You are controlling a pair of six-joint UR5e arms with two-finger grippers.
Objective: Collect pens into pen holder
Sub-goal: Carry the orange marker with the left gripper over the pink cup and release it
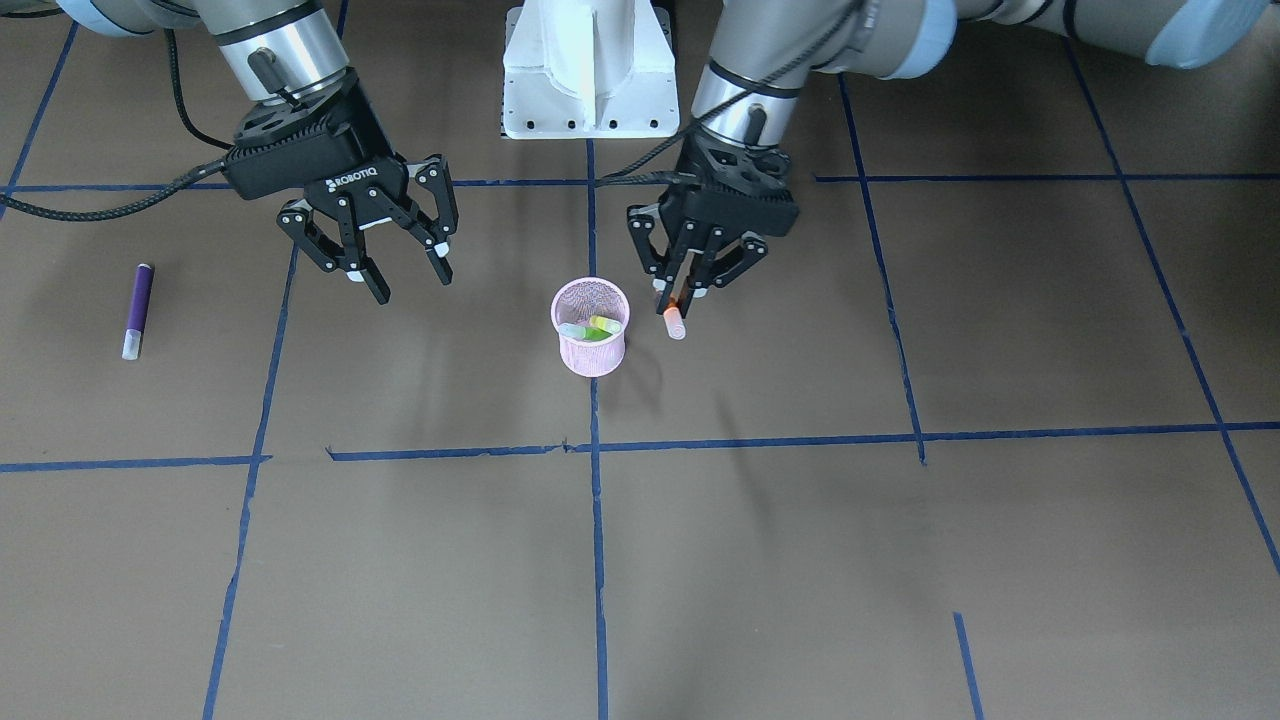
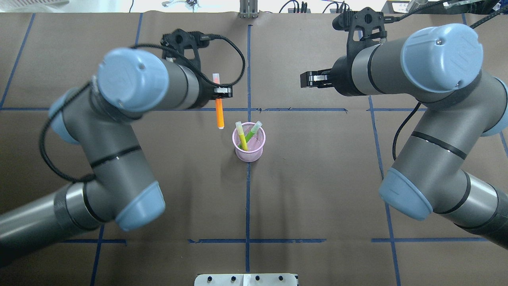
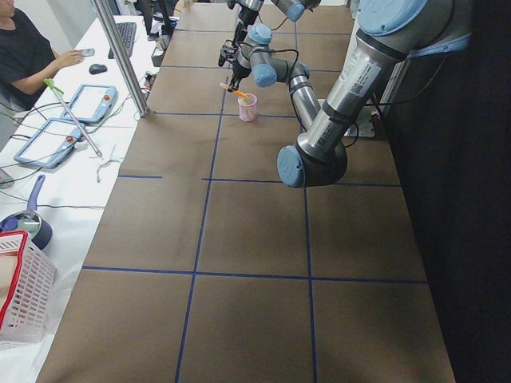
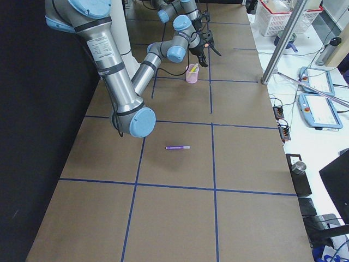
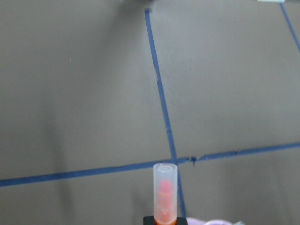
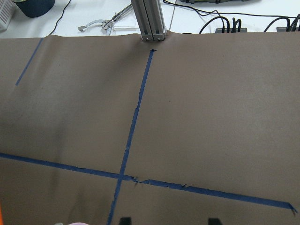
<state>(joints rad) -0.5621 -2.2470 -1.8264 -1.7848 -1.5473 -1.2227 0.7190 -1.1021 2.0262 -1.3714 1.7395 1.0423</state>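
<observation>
A brown paper-covered table (image 1: 800,560) gridded with blue tape lies under two grey arms; the left arm reaches forward, wrist angled down, and the left gripper (image 1: 682,292) is clamped on a short orange marker pen (image 2: 219,115), whose pale translucent cap points away from the robot; the pen hangs clear of the table, just beside the cup on the robot's left. The right arm bends in from the other side, and the right gripper (image 1: 412,285) hovers with its jaws spread wide, holding nothing. The small round pink wire-mesh pen holder (image 1: 592,355) stands upright between them; inside lean a green pen (image 2: 251,134) and a yellow pen (image 2: 241,139), caps up. A purple pen (image 1: 140,300) lies flat, well apart on the robot's right.
</observation>
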